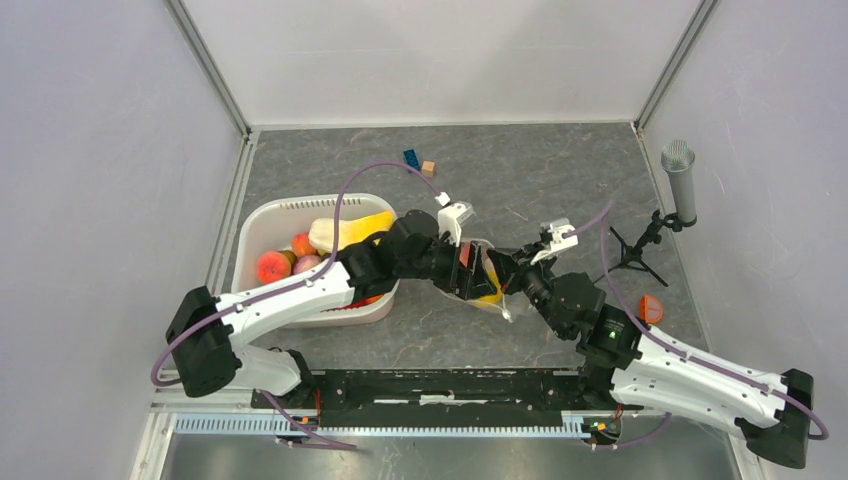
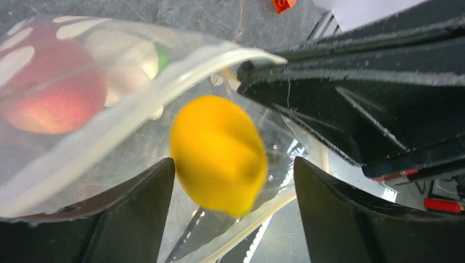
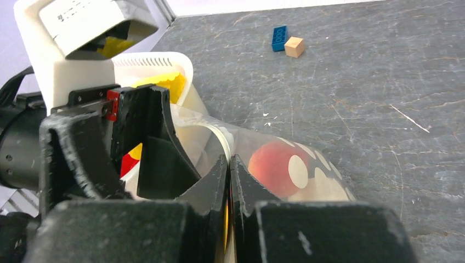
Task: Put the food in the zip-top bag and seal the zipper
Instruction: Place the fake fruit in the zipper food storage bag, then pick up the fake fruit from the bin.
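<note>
Left fingers (image 2: 137, 213) spread wide with nothing clamped, yellow food piece (image 2: 219, 153) loose between them, at the open mouth of the zip-top bag (image 2: 98, 137), right fingers (image 3: 211, 192) pressed together on the bag's edge just opposite, peach (image 3: 271, 167) inside, bag on the counter (image 3: 356, 98)

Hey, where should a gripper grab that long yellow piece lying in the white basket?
Probably across its narrow middle, coming down from above. The long yellow piece lies lengthwise by the basket's far wall, so the walls block a sideways approach.
</note>
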### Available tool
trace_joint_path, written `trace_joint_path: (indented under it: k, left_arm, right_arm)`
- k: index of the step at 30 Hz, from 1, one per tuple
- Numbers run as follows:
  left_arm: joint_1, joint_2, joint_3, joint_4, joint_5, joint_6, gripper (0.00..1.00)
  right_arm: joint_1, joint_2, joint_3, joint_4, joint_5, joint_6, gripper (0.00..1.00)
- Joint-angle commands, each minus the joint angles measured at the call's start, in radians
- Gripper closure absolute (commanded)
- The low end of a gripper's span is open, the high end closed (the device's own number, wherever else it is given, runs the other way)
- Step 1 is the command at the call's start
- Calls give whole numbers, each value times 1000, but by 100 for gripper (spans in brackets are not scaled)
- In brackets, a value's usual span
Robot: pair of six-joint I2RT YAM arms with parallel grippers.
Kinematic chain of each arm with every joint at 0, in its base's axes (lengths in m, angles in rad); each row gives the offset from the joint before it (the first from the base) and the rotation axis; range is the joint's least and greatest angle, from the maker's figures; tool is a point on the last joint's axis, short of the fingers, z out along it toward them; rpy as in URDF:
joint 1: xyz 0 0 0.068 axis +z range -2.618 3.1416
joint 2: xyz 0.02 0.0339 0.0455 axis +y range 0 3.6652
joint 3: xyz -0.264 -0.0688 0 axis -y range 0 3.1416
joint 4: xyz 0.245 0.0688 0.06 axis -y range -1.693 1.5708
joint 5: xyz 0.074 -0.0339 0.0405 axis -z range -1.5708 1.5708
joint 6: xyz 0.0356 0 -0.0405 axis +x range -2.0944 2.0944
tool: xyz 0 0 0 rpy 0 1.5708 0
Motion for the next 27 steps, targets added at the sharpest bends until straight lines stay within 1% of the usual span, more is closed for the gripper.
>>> trace_joint_path:
  k: [1, 2, 8, 10, 13, 15, 17, 20, 23, 26, 27]
  left_arm:
    - [-5, -32, 34, 39, 61, 62, 6]
    - [-5, -47, 32, 46, 59, 68, 4]
    - [-5, -180, 29, 41, 44, 109, 2]
    - [-5, -238, 17, 18, 10, 126, 2]
    - [-4, -345, -44, 5, -112, 133, 0]
    - [-3, -421, -86, -43, -252, 138, 0]
    - [-3, -486, -123, -123, -427, 143, 0]
    - [0, -558, -162, -258, -635, 128, 0]
    - [8, -598, -171, -379, -775, 95, 0]
    - [14, -640, -185, -458, -892, 46, 0]
    - [16, -661, -194, -479, -928, 30, 0]
  right_arm:
    - [-1, -44, -2, -4, 102, 56, 92]
    - [-2, -59, -14, -1, 120, 69, 91]
    - [-3, -154, -79, 20, 239, 94, 91]
    - [-2, -193, -99, 3, 295, 104, 91]
    - [-1, -278, -170, -1, 371, 169, 91]
    - [-2, -345, -230, 5, 412, 217, 91]
    - [-3, -402, -270, 14, 430, 234, 91]
    - [-3, -418, -263, 30, 400, 173, 91]
    - [-3, -349, -203, 57, 309, 70, 91]
    - [-3, -232, -128, 97, 166, -44, 91]
    - [-3, -189, -96, 125, 71, -96, 91]
